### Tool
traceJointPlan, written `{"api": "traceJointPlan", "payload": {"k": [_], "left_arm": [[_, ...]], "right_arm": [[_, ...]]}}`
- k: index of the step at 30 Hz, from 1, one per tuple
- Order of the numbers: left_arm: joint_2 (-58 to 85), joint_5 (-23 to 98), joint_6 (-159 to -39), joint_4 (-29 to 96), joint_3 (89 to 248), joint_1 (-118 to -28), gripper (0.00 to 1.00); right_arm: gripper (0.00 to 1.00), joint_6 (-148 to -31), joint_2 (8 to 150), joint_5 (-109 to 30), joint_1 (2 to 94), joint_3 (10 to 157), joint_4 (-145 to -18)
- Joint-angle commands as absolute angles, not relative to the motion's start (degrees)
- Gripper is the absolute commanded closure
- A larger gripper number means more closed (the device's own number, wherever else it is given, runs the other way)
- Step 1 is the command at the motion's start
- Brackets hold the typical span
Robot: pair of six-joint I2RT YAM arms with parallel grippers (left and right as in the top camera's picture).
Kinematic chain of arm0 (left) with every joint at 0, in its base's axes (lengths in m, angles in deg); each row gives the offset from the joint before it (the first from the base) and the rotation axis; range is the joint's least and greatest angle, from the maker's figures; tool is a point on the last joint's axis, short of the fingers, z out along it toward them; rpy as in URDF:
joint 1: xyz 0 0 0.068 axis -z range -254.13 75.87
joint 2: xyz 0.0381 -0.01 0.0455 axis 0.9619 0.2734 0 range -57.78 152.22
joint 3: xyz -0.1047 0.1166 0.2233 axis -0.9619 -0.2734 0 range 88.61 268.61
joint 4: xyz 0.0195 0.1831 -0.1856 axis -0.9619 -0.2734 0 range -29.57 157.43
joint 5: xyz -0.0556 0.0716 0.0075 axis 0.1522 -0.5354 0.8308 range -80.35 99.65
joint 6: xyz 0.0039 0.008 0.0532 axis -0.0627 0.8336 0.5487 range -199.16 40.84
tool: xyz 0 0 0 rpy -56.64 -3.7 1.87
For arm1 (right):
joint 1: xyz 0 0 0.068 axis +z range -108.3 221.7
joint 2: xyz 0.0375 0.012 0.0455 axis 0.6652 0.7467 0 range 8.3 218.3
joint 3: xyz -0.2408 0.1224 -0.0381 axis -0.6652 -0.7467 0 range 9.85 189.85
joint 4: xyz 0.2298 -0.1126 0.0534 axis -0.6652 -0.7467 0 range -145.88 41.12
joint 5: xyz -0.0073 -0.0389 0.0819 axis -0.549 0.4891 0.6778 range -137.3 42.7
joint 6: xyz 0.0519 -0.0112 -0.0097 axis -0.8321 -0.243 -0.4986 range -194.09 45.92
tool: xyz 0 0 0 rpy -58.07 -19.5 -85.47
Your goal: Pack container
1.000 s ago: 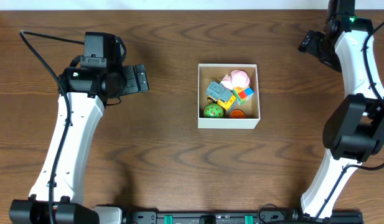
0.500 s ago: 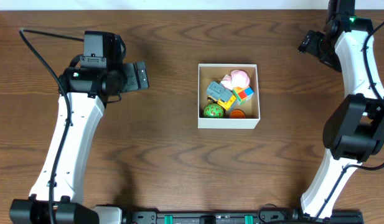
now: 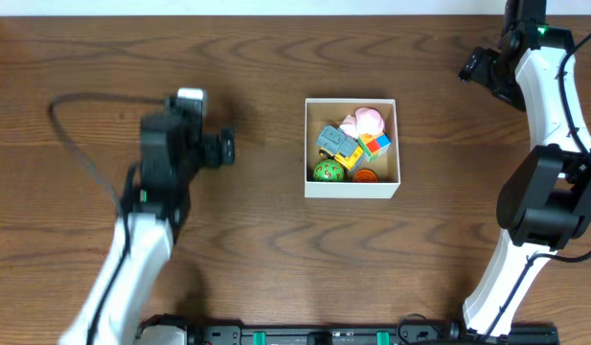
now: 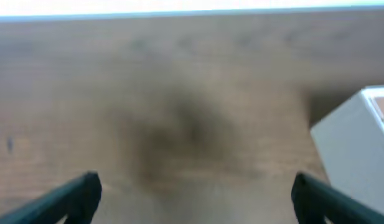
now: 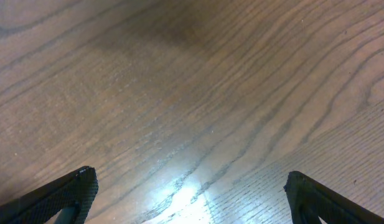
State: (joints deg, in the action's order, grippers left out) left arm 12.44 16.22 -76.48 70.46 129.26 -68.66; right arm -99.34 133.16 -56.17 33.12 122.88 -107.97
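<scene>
Near table edge: you have the bases of both arms at the bottom of the overhead view, on the dark wooden table [image 3: 266, 249]. The left arm [image 3: 142, 240] shows blurred there, the right arm [image 3: 549, 201] sharp.
Left gripper: your left gripper [image 3: 223, 150] sits over bare wood to the left of the container, pointing towards the far table edge and well apart from the container. Its wrist view, also blurred, shows the two dark fingertips [image 4: 79, 193] spread wide over the table.
Container: the square white-walled container [image 3: 352, 187] stands flat near the middle of the table, between the two arms, open at the top. One white corner of the container [image 4: 356, 149] shows at the right edge of your left wrist view.
Container, near part: a green spotted ball [image 3: 325, 172] lies towards the near-left corner, and an orange piece [image 3: 365, 175] sits by the near wall to its right.
Container, middle: a blue-grey toy [image 3: 337, 142] lies tilted, touching a multicoloured cube [image 3: 376, 145] on its right.
Container, far part: a pink toy [image 3: 365, 121] lies against the far wall; what kind of toy it is, you cannot tell from above.
Right gripper: your right gripper [image 3: 474, 66] is at the far right of the table, well apart from the container. Its wrist view shows the fingertips [image 5: 76, 186] spread wide over plain wood grain.
</scene>
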Motion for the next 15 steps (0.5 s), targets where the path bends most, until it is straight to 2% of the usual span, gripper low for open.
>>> {"api": "traceJointPlan", "payload": {"k": [1, 6, 11, 15], "left_arm": [[3.43, 16.50, -71.37, 78.02, 118.07, -68.59, 0.02], [-10.38, 16.04, -66.93, 87.26, 103.01, -69.66, 0.02], [-23.95, 16.11, -67.00, 90.96, 92.43, -72.92, 0.02], [-29.59, 16.08, -66.98, 91.11, 89.52, -74.01, 0.02]], "right_arm": [[0.01, -100.19, 132.52, -56.93, 33.12, 122.64, -108.04], [0.01, -100.19, 132.52, -56.93, 33.12, 122.64, -108.04], [0.01, -100.19, 132.52, -56.93, 33.12, 122.64, -108.04], [0.01, -100.19, 132.52, -56.93, 33.12, 122.64, -108.04]]}}
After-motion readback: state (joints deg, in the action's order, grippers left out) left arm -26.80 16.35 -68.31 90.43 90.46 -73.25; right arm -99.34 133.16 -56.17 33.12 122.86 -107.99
